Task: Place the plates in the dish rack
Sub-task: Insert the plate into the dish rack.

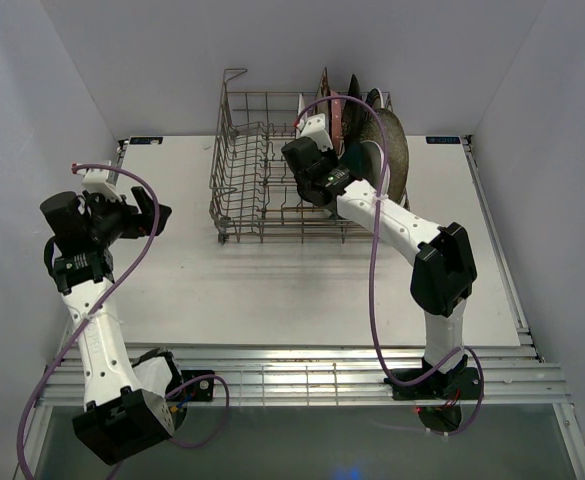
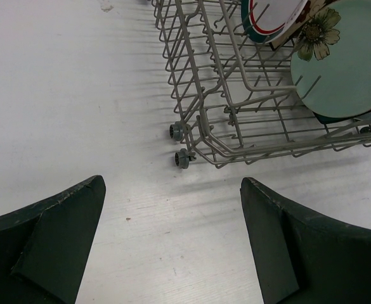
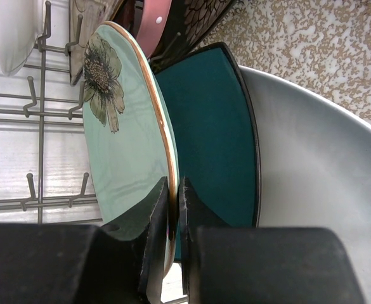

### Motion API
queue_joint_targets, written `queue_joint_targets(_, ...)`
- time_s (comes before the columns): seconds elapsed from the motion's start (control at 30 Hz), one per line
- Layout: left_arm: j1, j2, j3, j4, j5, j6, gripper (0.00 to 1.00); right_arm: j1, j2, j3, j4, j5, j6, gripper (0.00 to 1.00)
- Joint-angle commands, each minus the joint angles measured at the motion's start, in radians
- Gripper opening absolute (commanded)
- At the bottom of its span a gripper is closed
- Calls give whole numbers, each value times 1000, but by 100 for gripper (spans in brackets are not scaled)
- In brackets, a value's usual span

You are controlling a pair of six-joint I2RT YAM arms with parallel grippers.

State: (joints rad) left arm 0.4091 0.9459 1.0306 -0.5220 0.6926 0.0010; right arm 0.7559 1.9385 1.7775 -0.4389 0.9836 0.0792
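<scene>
Both arms (image 1: 97, 335) have white links, black joints, purple cables (image 1: 373, 270) and dark matte claw fingers (image 2: 52, 247).

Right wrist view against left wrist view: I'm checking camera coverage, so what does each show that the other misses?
Only the right wrist shows the right gripper shut on the rim of the pale green flower plate, with the speckled plate behind. Only the left wrist shows the open left gripper, the table outside the dish rack, the rack's wheeled corner and a teal-rimmed plate. Both show that flower plate standing among the rack's tines.
</scene>
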Motion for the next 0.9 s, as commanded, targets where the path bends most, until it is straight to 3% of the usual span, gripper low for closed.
queue_joint_targets(0.0,-1,2,-9,8,16,27,98,-43,11,42,101,21,21,13)
queue_joint_targets(0.4,-1,5,-15,8,21,30,98,-55,31,11,101,-28,31,14)
queue_joint_targets(0.63,0,4,-17,8,24,30,98,-55,22,-10,101,-40,42,29)
queue_joint_targets(0.87,0,2,-15,7,25,30,98,-52,2,-10,95,-42,42,36)
